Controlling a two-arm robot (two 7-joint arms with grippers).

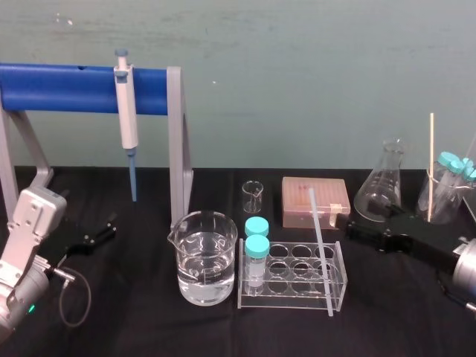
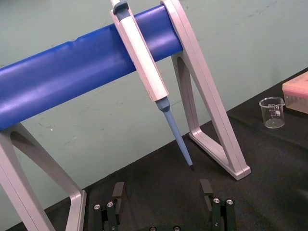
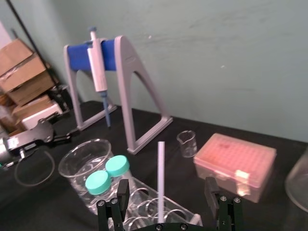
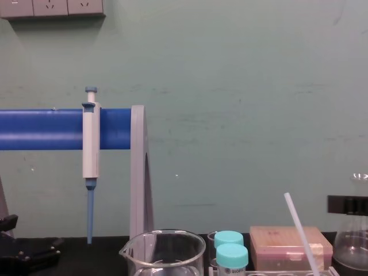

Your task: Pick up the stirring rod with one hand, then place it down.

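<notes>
The stirring rod (image 1: 321,249) is a thin translucent white stick leaning across the clear tube rack (image 1: 338,296), its lower end at the rack's front right. In the chest view the stirring rod (image 4: 299,230) slants up to the left. My right gripper (image 1: 343,222) hovers just right of the rod's upper part. Seen from the right wrist, the stirring rod (image 3: 160,168) stands ahead of the right gripper (image 3: 167,192), which is open and holds nothing. My left gripper (image 1: 104,232) rests at the far left near the pipette stand; the left gripper (image 2: 162,192) is open and empty.
A water-filled beaker (image 1: 204,256) and two teal-capped tubes (image 1: 256,245) sit left of the rod. A pink tip box (image 1: 315,201), small beaker (image 1: 253,197) and flask (image 1: 381,186) stand behind. A pipette (image 1: 126,123) hangs on the blue stand (image 1: 67,88). More capped tubes (image 1: 450,178) stand far right.
</notes>
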